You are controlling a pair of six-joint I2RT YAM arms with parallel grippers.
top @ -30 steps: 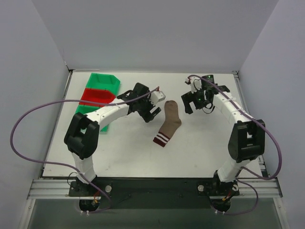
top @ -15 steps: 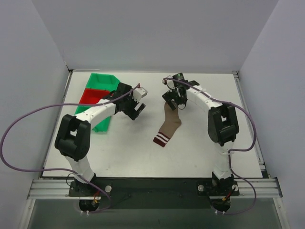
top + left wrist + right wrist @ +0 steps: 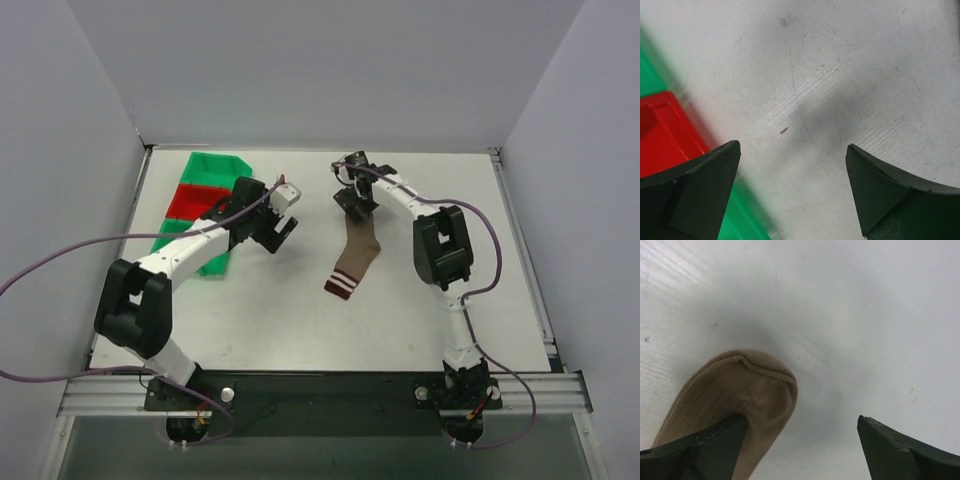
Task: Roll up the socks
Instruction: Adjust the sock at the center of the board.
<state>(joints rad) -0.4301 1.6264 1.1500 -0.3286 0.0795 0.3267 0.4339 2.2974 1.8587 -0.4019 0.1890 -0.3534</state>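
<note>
One tan-brown sock [image 3: 356, 252] lies flat on the white table, toe at the far end, maroon cuff with white stripes [image 3: 339, 285] nearest me. My right gripper [image 3: 352, 199] is open right over the toe. In the right wrist view the toe [image 3: 742, 390] lies by the left finger [image 3: 705, 450], with bare table between the fingers. My left gripper [image 3: 279, 225] is open and empty, left of the sock, beside the bins. The left wrist view shows only bare table between its fingers [image 3: 695, 185].
A green bin [image 3: 215, 172], a red bin [image 3: 197, 202] and another green bin [image 3: 190, 250] stand in a row at the far left. Red and green bin edges [image 3: 660, 140] show at the left of the left wrist view. Purple cables trail from both arms.
My right gripper swung left from the far right side to the sock's toe. My left gripper drew back left, away from the sock, toward the bins.
</note>
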